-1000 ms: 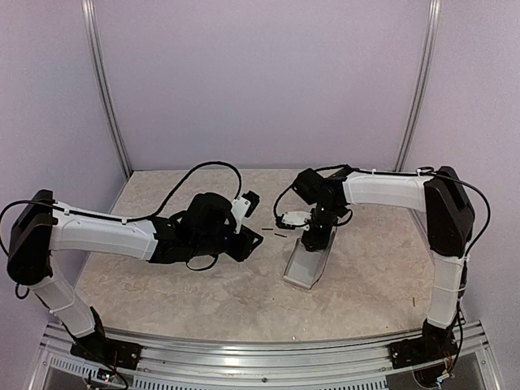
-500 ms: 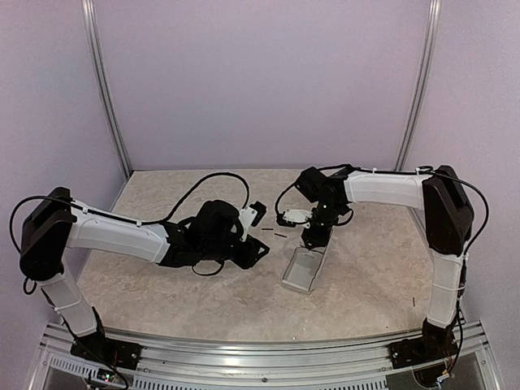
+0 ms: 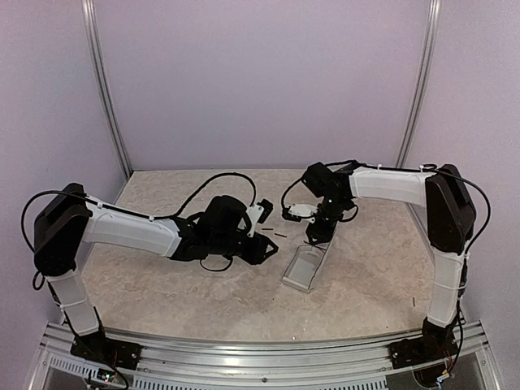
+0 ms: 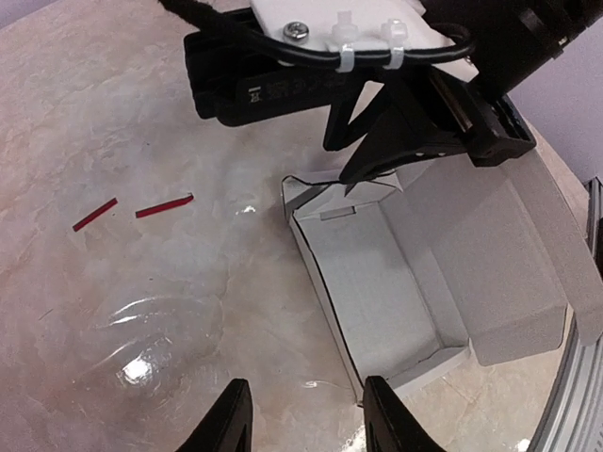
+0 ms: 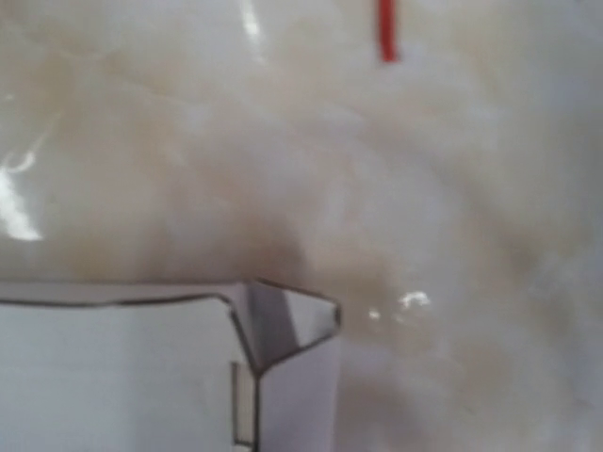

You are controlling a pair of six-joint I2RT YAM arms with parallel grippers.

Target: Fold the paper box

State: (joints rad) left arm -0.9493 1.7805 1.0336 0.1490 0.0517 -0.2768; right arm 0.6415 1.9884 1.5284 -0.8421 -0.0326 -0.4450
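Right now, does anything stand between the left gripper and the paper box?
Nothing visible stands in the way. In the left wrist view, only the table surface lies between the left gripper and the paper box. Two red scraps lie off to the side, away from that path.

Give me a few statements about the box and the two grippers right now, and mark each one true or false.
1. The paper box lies open on the table, its inside showing. True.
2. The left gripper is clamped on the box. False: it is open, with nothing between its fingers.
3. Two small red strips lie on the table, apart from the box. True.
4. The right gripper is at the end of the box nearest the arm bases. False: it is at the far end.
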